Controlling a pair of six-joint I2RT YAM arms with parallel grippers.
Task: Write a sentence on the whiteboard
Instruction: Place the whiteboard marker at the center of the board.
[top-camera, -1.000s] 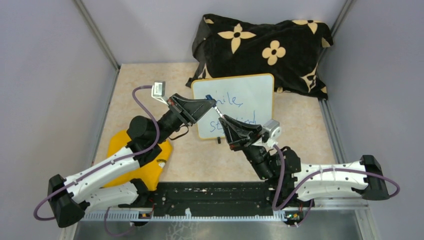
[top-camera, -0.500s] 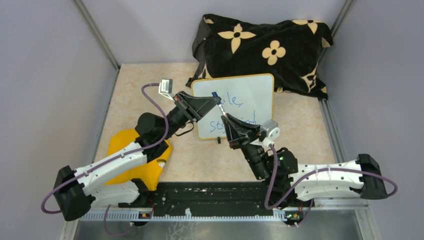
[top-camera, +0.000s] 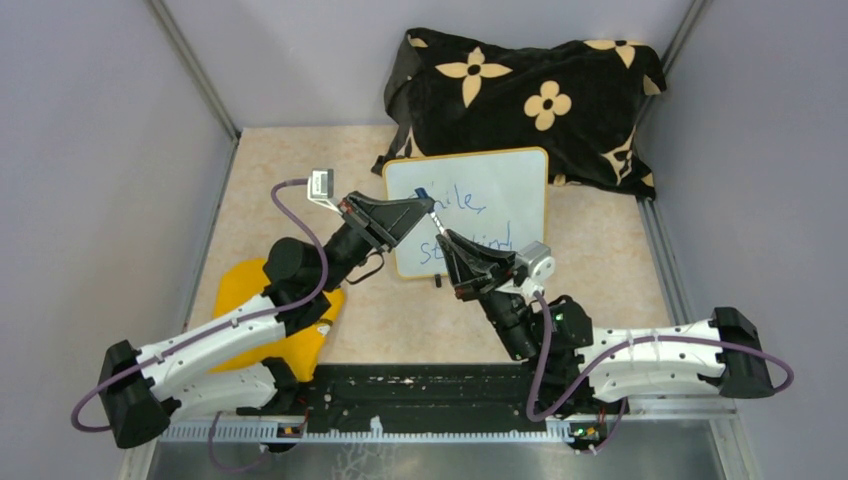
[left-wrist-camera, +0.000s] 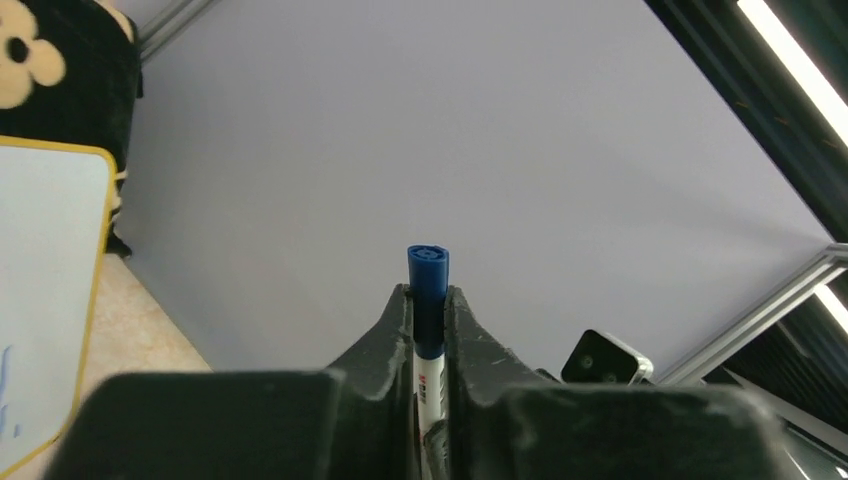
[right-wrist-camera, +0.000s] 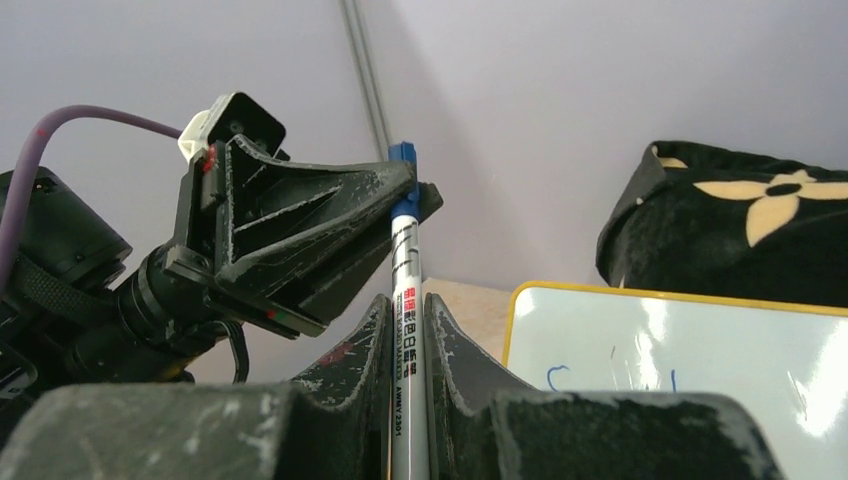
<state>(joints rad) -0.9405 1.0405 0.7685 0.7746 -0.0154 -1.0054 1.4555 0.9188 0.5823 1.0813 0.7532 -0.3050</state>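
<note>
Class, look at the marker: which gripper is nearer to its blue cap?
Left. The left gripper clamps the marker right at its blue cap; the right gripper grips the white barrel further down.

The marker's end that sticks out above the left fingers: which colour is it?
Blue. The marker's end shows best in the left wrist view.

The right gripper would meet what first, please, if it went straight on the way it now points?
Most likely the left gripper, clamped on the marker just ahead, though depth is unclear.
</note>
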